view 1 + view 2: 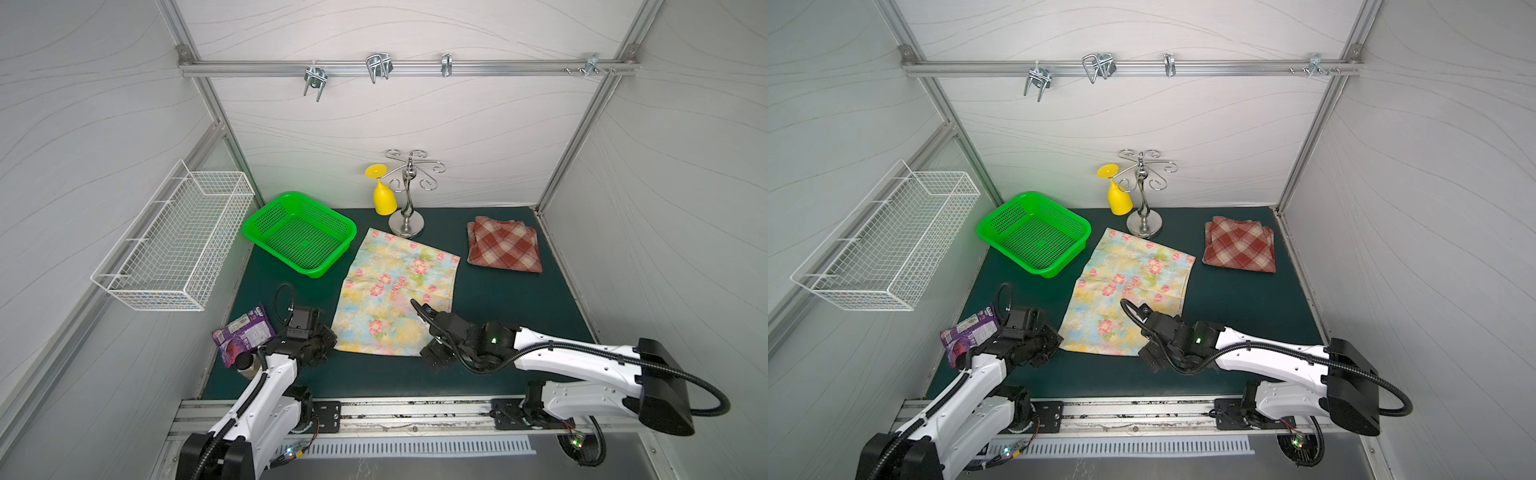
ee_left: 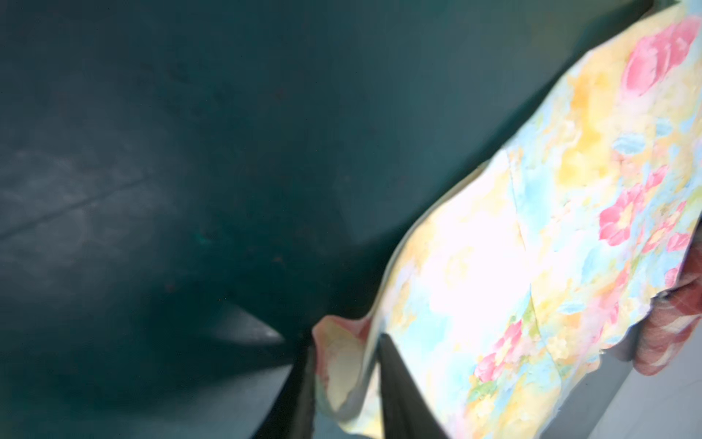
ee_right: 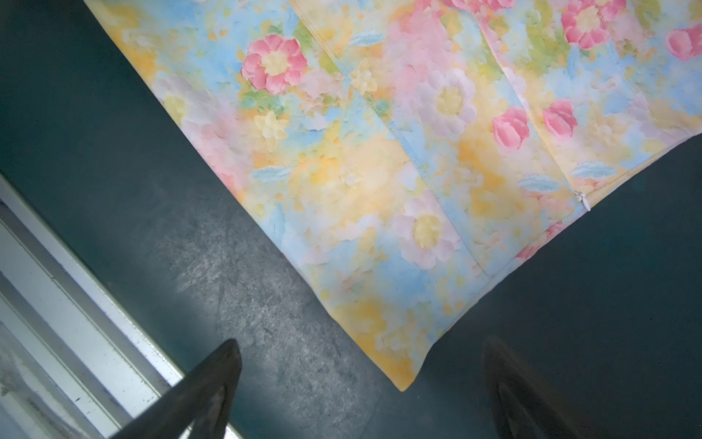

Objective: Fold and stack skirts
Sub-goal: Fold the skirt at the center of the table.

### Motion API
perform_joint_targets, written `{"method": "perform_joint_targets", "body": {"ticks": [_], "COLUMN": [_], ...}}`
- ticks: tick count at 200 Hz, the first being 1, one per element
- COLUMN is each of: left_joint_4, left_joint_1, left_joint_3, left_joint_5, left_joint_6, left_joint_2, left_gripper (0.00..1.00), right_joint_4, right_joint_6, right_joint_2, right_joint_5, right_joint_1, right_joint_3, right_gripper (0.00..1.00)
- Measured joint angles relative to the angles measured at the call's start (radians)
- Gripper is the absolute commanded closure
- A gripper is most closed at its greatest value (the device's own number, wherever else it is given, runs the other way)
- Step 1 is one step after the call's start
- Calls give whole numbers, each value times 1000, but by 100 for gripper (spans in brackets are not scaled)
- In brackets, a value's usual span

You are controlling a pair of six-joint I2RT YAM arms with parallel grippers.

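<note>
The floral skirt (image 1: 399, 291) (image 1: 1129, 291) lies spread flat mid-mat in both top views. The plaid skirt (image 1: 505, 245) (image 1: 1239, 245) lies folded at the back right. My left gripper (image 1: 330, 343) (image 1: 1059, 338) is at the floral skirt's near left corner. In the left wrist view that corner (image 2: 342, 365) is bunched between the fingers of the left gripper (image 2: 345, 342), pinched. My right gripper (image 1: 428, 353) (image 1: 1144, 353) sits low at the near right corner. In the right wrist view it (image 3: 361, 349) is open, the skirt's corner tip (image 3: 402, 376) lying on the mat between its fingers, untouched.
A green basket (image 1: 286, 195) stands at the back left. A chrome glass stand (image 1: 406, 224) with a yellow cup (image 1: 384, 201) hanging on it touches the floral skirt's far edge. A purple snack wrapper (image 1: 243, 334) lies by the left arm. A white wire basket (image 1: 174, 245) hangs on the left wall.
</note>
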Motion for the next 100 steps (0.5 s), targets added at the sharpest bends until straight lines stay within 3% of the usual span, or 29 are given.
{"method": "perform_joint_targets", "body": {"ticks": [62,100], "left_joint_4": [-19,-65], "left_joint_1": [26,124], "left_joint_3": [-5,53], "left_joint_5": [4,31], "left_joint_6": [23,77], "left_joint_2": [-18,23], "left_gripper": [95,100], "right_joint_4": [3,7], "right_joint_6": [-18,-34], "right_joint_2": [5,48], "right_joint_5": [-13,-26], "right_joint_1": [0,6], "right_joint_3": [-14,-14], "right_gripper": [1,1]}}
